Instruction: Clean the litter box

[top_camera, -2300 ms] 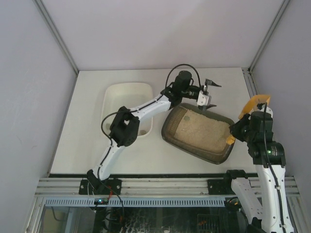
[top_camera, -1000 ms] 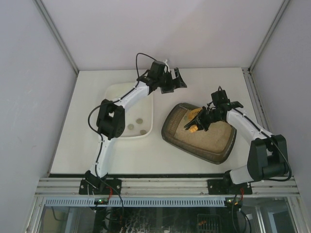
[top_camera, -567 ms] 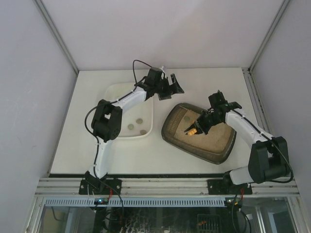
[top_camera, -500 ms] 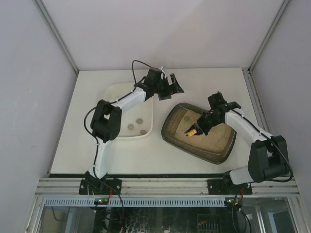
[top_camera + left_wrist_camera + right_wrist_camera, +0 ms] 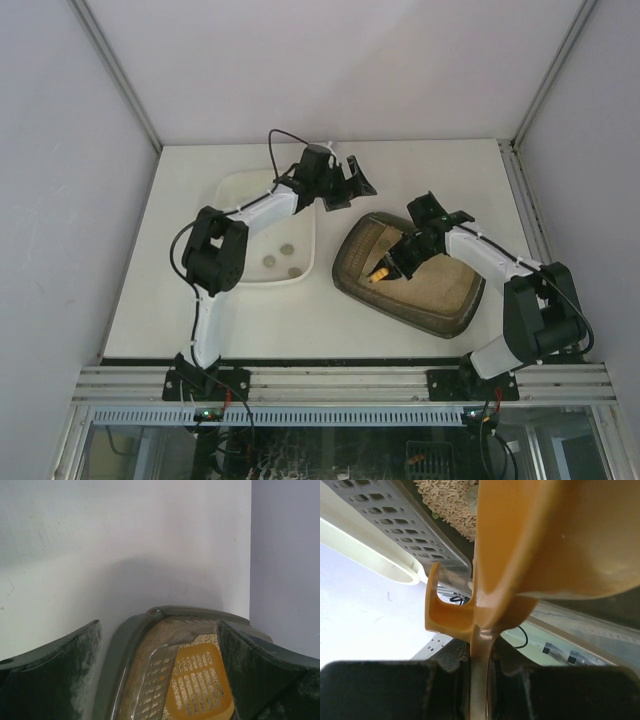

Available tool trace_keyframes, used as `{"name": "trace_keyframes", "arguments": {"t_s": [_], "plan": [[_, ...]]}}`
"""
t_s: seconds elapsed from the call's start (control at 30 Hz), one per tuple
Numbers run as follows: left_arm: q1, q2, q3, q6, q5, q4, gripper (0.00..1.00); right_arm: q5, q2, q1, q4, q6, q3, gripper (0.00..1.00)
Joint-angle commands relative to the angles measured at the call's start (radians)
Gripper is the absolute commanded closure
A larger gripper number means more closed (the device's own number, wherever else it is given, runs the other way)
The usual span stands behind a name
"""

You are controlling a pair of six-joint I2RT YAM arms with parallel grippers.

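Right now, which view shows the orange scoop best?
Left wrist view: the scoop shows a clear slotted blade in the litter box. The top view gives only a small orange tip; the right wrist view a close blur, handle in the right gripper.

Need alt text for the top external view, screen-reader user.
The right gripper, shut on an orange scoop, holds it over the sand in the litter box on a white table. The left gripper is open near the far right corner of a white tub, which holds three small lumps.

One litter box, one white tub, one orange scoop, three lumps in the tub.
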Motion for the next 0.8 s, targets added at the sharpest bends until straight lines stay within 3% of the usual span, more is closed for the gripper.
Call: {"name": "trace_keyframes", "arguments": {"t_s": [0.0,0.4,0.6,0.77], "plan": [[0.002,-0.095,-0.040,-0.022,-0.005,0.064,0.00,0.020,0.015,0.022,0.108,0.072,0.000,1.00],[0.003,-0.110,-0.086,-0.036,-0.001,0.098,0.00,0.036,-0.032,0.021,0.357,0.221,-0.171,1.00],[0.003,-0.111,-0.092,-0.037,-0.001,0.103,0.00,-0.003,-0.054,0.044,0.777,0.431,-0.380,1.00],[0.005,-0.109,-0.102,-0.036,0.003,0.103,0.00,0.059,-0.074,0.047,0.930,0.485,-0.465,1.00]]}}
